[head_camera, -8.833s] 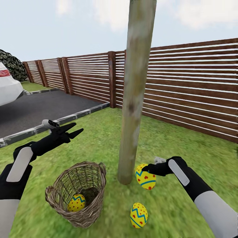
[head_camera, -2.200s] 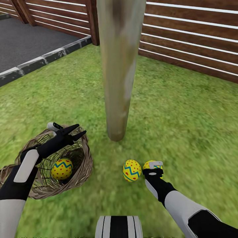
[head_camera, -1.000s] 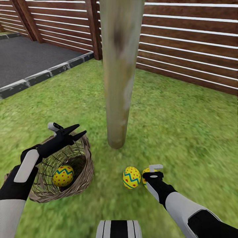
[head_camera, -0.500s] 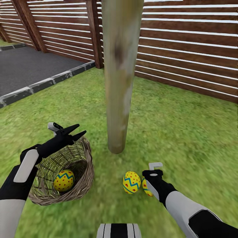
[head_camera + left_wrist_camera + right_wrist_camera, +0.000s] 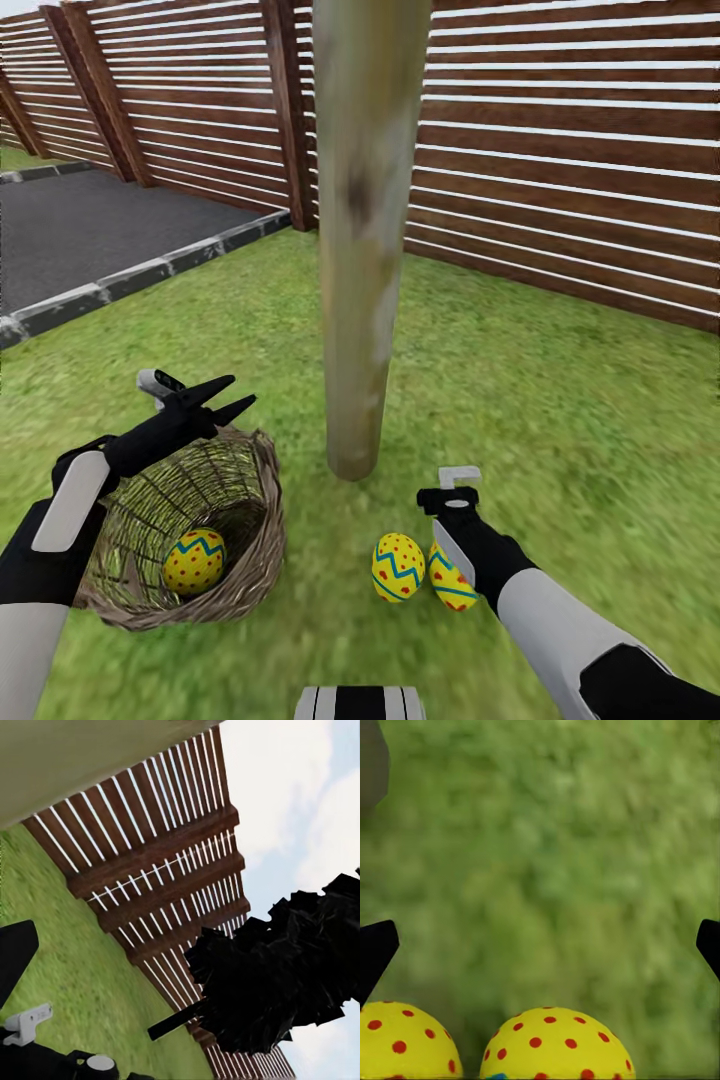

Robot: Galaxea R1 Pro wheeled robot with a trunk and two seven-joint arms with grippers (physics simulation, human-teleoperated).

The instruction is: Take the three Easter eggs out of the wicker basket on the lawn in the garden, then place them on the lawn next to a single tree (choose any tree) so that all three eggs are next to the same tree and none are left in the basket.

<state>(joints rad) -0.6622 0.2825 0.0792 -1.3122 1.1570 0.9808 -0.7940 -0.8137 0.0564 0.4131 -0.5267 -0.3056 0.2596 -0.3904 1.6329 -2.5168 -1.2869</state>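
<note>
Two eggs now lie on the lawn [image 5: 560, 400] just in front of the tree [image 5: 365, 300], side by side and almost touching: one egg [image 5: 399, 567] nearer the basket [image 5: 250, 540], the second egg [image 5: 450, 582] just beside it, partly behind the right arm. A second ago the right gripper [image 5: 452, 490] sat low against that second egg; it has since lifted clear and hangs just above the pair, jaws spread wide with nothing between them, as the right wrist view confirms with both spotted tops below its parted tips. So the second egg looks delivered and let go. The third egg [image 5: 194, 562] rests on the dark bottom of the basket, which sits on the grass to the tree's left, near the trunk. The left gripper [image 5: 225, 397] hovers over the basket's far rim, jaws parted and empty, as it has for the last few seconds. To my eye two thirds of the job is done; what remains is reaching down into the basket for the last egg and setting it beside the others by the same trunk.
</note>
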